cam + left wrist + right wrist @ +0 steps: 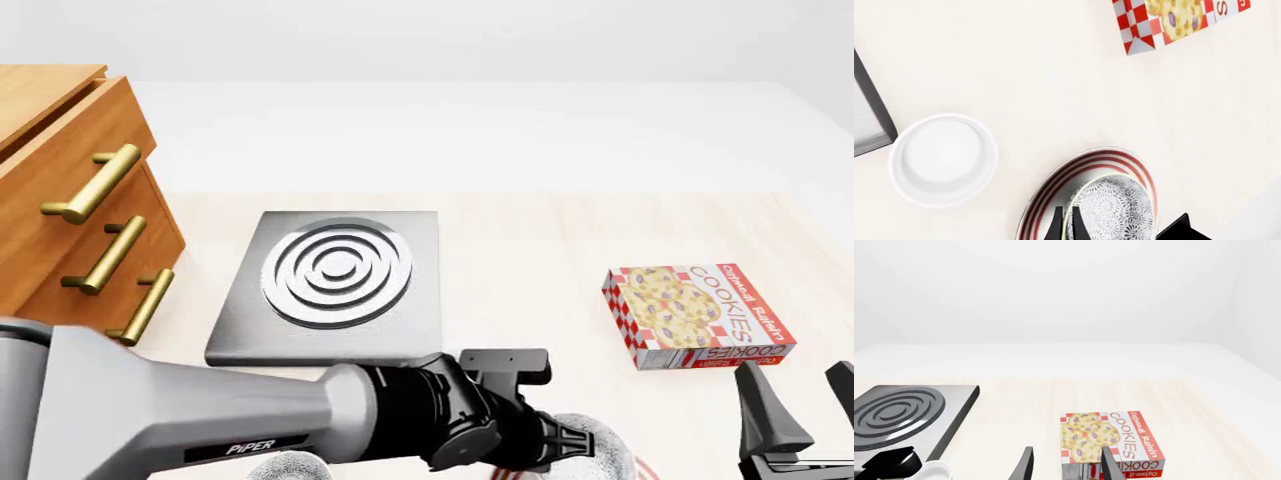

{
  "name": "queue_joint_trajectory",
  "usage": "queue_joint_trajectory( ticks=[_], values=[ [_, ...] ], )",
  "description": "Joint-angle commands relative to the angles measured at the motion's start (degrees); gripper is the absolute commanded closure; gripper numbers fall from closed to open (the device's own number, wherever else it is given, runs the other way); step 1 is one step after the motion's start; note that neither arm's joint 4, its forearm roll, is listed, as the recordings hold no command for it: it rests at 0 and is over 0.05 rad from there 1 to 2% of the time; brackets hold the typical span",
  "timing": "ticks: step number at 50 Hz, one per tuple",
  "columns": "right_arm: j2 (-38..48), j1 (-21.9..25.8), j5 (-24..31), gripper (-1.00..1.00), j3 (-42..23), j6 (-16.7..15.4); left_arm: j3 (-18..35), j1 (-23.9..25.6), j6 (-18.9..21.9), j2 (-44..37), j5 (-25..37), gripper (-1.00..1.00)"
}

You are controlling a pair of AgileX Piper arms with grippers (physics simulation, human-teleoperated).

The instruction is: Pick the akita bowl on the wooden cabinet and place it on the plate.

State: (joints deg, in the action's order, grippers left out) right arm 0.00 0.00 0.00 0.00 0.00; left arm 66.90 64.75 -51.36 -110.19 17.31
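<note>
Left claw (1065, 227) pinched the rim of the akita bowl (1114, 212), one finger on either side of its wall, and the bowl sat over the plate (1084, 167) with red rings on the worktop (1054, 75). Beside the plate lay a small white ramekin (943, 159). Right claw (1064, 467) hung spread and empty before the cookie box (1111, 442). Farther back stood the grey stove slab (334, 285) and the wooden cabinet (67, 130).
</note>
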Motion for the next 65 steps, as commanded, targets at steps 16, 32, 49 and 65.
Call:
queue_joint_trajectory(
  ticks=[16,32,49,65],
  values=[
    [0.0,0.0,0.0,-1.00,0.0,0.0,0.7,5.7,-0.4,-0.4,0.7,-1.00],
    [0.0,0.0,0.0,-1.00,0.0,0.0,1.2,5.2,1.3,2.5,3.8,-1.00],
    [0.0,0.0,0.0,-1.00,0.0,0.0,3.6,1.3,6.5,6.2,10.0,-1.00],
    [0.0,0.0,0.0,-1.00,0.0,0.0,3.7,-0.3,8.7,9.4,12.9,-1.00]
  ],
)
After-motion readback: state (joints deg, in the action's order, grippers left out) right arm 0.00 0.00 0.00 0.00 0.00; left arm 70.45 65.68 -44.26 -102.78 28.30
